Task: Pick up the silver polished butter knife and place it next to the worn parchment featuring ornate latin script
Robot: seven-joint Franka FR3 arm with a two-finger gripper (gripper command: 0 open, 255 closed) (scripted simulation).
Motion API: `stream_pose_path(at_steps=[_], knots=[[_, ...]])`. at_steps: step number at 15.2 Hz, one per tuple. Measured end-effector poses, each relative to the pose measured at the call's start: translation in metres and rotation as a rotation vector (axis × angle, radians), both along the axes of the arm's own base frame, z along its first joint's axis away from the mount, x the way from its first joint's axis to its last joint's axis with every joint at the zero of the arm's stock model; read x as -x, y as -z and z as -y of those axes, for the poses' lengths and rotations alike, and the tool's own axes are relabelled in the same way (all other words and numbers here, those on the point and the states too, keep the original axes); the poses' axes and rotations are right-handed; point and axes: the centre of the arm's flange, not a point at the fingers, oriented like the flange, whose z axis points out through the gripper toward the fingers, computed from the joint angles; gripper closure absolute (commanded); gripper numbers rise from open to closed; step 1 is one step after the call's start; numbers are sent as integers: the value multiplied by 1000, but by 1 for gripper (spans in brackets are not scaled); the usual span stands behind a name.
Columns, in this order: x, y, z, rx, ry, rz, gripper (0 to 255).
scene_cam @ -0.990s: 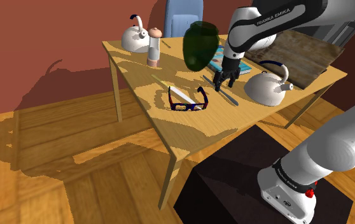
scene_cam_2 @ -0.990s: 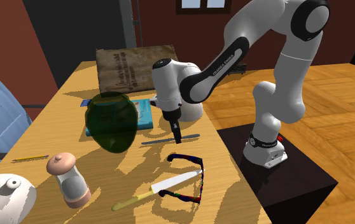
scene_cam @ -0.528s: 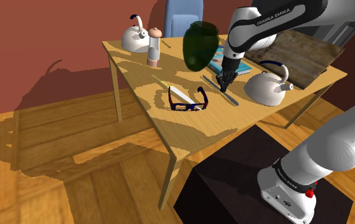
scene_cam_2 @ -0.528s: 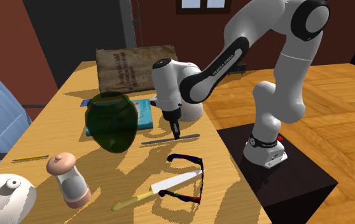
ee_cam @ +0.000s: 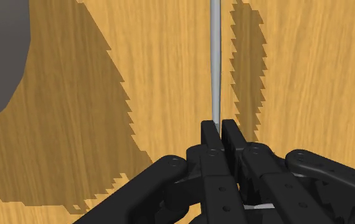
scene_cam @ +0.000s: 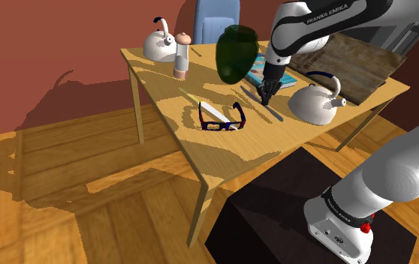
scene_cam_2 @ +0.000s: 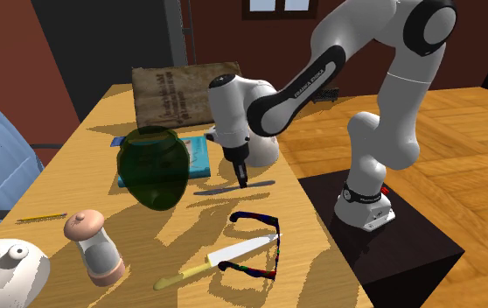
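Wooden desk: black gripper pinches the slim grey butter knife; best kept level and carried slowly toward the brown parchment

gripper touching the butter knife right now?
Touching. In the wrist view the gripper is shut on the thin grey butter knife, no gap either side.

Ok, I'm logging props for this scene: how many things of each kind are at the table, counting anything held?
Kettles: 2
Knives: 2, the butter knife in the claw, plus a yellow-handled knife
Glasses: 1
Green vase: 1
Book: 1
Parchment: 1
Grinder: 1
Pencil: 1
Total: 10
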Motion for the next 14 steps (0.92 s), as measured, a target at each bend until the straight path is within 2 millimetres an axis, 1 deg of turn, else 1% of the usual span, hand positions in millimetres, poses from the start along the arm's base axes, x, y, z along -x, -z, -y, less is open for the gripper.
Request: stream_pose_path(at_steps=[14], knots=[[0, -72, 2, 0, 0, 0, 255]])
